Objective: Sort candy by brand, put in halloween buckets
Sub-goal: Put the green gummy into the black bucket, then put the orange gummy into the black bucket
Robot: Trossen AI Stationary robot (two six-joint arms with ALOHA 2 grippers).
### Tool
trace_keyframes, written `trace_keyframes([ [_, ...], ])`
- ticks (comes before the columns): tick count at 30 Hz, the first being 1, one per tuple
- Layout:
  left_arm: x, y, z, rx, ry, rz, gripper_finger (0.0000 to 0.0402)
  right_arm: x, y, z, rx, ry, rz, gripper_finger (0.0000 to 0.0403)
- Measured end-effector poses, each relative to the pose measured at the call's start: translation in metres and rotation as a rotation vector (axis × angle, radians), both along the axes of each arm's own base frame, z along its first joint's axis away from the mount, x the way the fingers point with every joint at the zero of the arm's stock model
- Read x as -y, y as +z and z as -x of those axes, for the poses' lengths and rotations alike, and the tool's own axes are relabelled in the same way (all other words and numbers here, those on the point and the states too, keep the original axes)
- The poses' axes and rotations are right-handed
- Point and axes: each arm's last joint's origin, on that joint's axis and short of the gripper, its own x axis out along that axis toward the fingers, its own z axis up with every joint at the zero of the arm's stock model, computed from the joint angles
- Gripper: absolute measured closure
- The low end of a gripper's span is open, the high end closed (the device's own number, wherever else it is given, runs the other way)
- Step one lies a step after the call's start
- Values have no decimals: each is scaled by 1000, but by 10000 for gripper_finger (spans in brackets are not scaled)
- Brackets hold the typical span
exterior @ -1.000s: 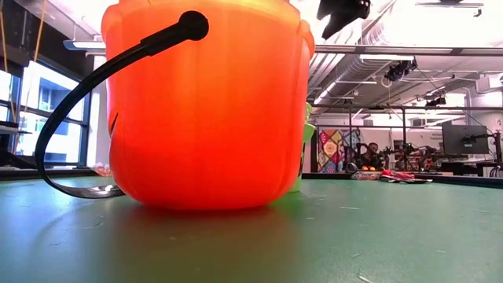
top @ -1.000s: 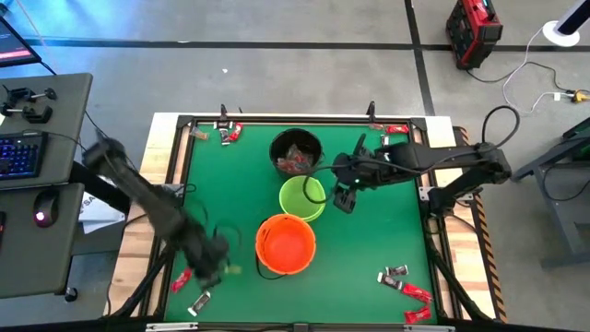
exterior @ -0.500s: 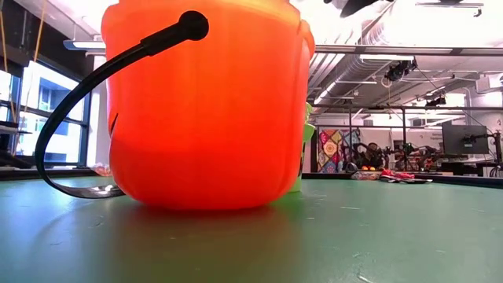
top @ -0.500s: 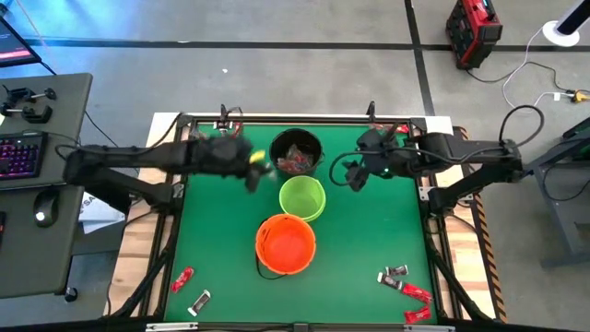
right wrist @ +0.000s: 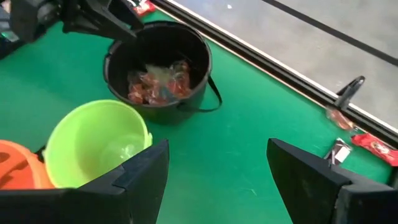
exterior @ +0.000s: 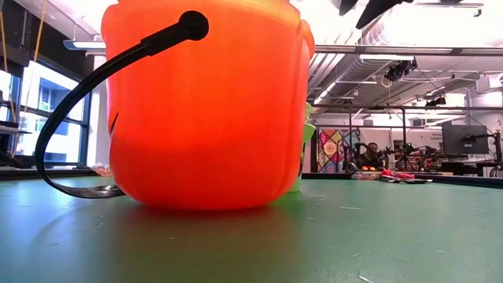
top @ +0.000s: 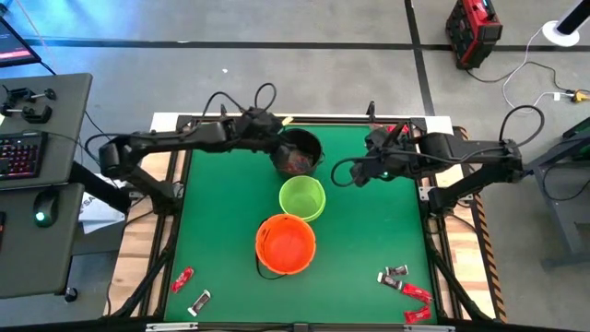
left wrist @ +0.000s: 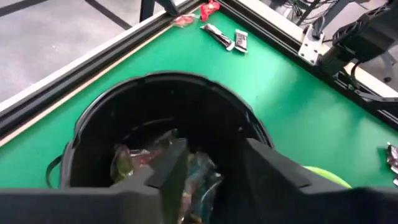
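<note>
Green felt-like matting covers the table (top: pixel 221 231), framed by dark metal rails. Three round plastic pails stand in a line down its middle: the black pail (top: pixel 297 151) nearest the far edge, the lime green pail (top: pixel 302 197) just beside it, then the orange pail (top: pixel 286 243) with its thin black handle toward the near edge.

From above, the left gripper (top: pixel 275 130) hangs over the black pail's far-left rim, and the right gripper (top: pixel 359 173) hovers over bare matting to the right of the black and green pails. Loose wrapped candies lie at the near left corner (top: pixel 182 278), the near right corner (top: pixel 406 288) and along the far edge.

The wrist and overhead cameras look into the pails. The left wrist view shows crinkly red and silvery-clear wrappers (left wrist: pixel 146 155) heaped in the black pail's bottom, seen between that gripper's two dark fingers (left wrist: pixel 171 168), which stand apart and pinch nothing. The right wrist view shows the same heap, a glossy clear piece (right wrist: pixel 124 149) in the green pail, and its own fingers (right wrist: pixel 143 171) spread wide and empty.

At table height the smooth, faintly ribbed, glowing wall of the orange pail fills most of the picture, hiding the black pail; only a sliver of green shows beside it.
</note>
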Motion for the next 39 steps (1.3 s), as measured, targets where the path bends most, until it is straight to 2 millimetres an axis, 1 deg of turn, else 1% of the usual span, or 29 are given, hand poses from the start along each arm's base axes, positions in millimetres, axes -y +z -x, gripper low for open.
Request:
trace_keyframes([
  [3, -3, 5, -3, -16, 2, 0, 200, 4, -1, 2, -28, -13, 25, 139],
  [5, -6, 10, -1, -46, -1, -15, 175, 11, -1, 3, -39, -48, 45, 139],
  [7, -12, 15, 6, -88, 15, -14, 158, 20, -1, 3, -46, -86, 51, 139],
  [11, -26, 27, 30, -191, 118, 68, 145, 47, -2, 5, -90, -123, 19, 139],
  [13, -32, 27, 43, -229, 173, 110, 145, 62, -3, 7, -124, -131, 11, 139],
  [15, -39, 27, 54, -233, 229, 143, 145, 81, -9, 9, -161, -144, 16, 139],
  [17, -45, 29, 61, -206, 279, 176, 145, 105, -21, 12, -177, -162, -26, 139],
  [19, -51, 30, 66, -173, 310, 197, 145, 132, -39, 15, -146, -174, -108, 139],
  [21, -56, 35, 65, -111, 326, 183, 145, 157, -62, 20, -82, -209, -176, 139],
  [24, -61, 45, 59, 15, 318, 125, 145, 188, -95, 34, 15, -344, -243, 139],
  [27, -64, 52, 55, 88, 313, 89, 145, 208, -119, 52, 89, -481, -274, 139],
  [29, -66, 55, 57, 102, 332, 100, 145, 218, -131, 60, 101, -543, -293, 139],
  [31, -71, 59, 61, 113, 338, 114, 145, 228, -140, 65, 70, -582, -323, 139],
  [35, -92, 70, 76, 141, 313, 56, 145, 251, -160, 60, -4, -629, -384, 139],
  [39, -118, 75, 98, 160, 369, -16, 145, 280, -183, 51, -65, -675, -443, 139],
])
